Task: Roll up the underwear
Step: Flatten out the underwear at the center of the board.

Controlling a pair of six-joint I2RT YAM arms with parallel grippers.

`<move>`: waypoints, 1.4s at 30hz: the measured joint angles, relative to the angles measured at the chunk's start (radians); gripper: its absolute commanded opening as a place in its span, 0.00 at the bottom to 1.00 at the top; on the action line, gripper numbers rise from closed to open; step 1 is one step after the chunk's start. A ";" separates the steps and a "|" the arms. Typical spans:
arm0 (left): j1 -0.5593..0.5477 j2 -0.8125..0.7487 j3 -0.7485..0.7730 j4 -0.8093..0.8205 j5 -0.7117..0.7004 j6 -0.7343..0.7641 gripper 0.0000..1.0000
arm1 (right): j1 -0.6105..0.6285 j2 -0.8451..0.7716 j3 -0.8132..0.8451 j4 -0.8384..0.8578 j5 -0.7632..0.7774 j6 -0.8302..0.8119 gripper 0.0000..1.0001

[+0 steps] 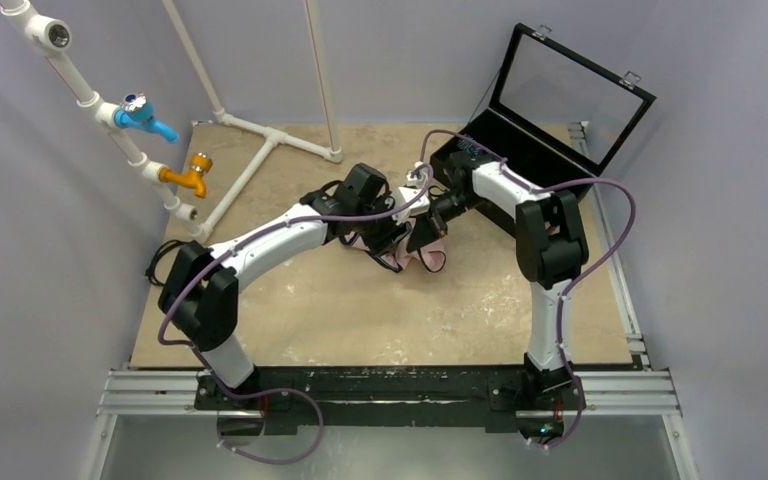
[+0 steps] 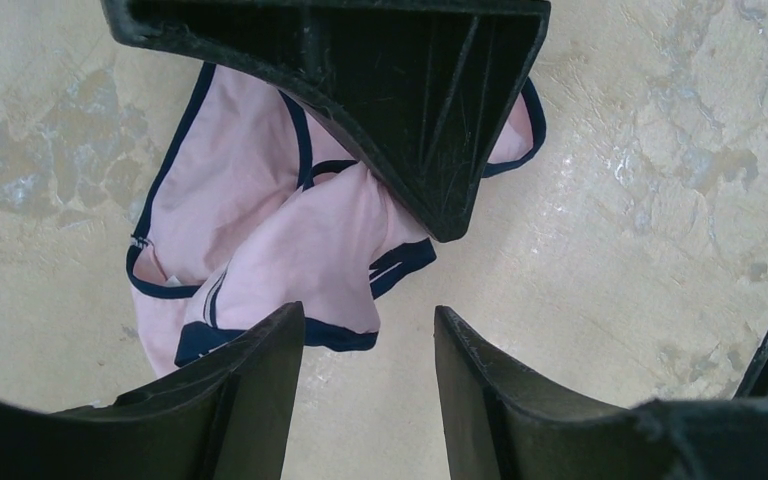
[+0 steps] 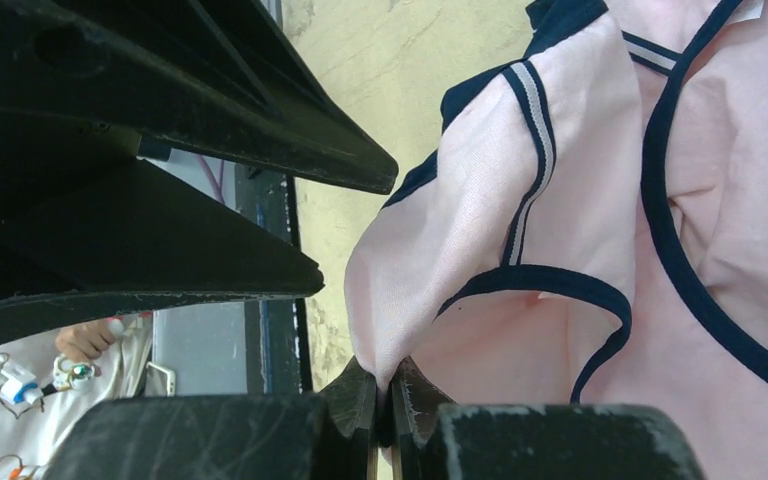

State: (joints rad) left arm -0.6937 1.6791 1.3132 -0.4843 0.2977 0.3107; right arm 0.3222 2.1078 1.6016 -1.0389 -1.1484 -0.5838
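Note:
The underwear (image 1: 425, 258) is a crumpled heap of pale pink fabric with navy trim, lying mid-table between the two arms. My right gripper (image 3: 388, 378) is shut on a pinch of its pink fabric (image 3: 560, 200) and lifts a fold of it. In the top view the right gripper (image 1: 427, 236) comes in from the far right. My left gripper (image 2: 368, 318) stands open just beside the underwear (image 2: 290, 240), with a navy-trimmed corner of it showing between its fingers; the left finger overlaps the navy hem. From above, the left gripper (image 1: 390, 243) sits at the heap's left side.
An open black case (image 1: 550, 110) stands at the back right, close behind the right arm. White PVC pipes with a blue tap (image 1: 145, 115) and an orange tap (image 1: 192, 172) run along the left. A pipe frame (image 1: 260, 150) lies at the back.

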 measured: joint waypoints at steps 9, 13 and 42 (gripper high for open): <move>-0.032 0.025 -0.005 0.023 -0.072 -0.002 0.45 | -0.008 0.000 0.001 -0.005 -0.007 -0.001 0.00; -0.046 0.038 -0.027 0.046 -0.126 -0.003 0.43 | -0.009 0.000 0.001 -0.005 -0.013 -0.001 0.00; -0.116 0.013 0.106 -0.188 -0.221 0.055 0.00 | -0.029 -0.001 0.018 -0.040 0.042 -0.048 0.54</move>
State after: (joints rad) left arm -0.8093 1.6924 1.4193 -0.6727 0.0765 0.3653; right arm 0.2935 2.1067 1.6196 -1.0790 -1.1061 -0.6315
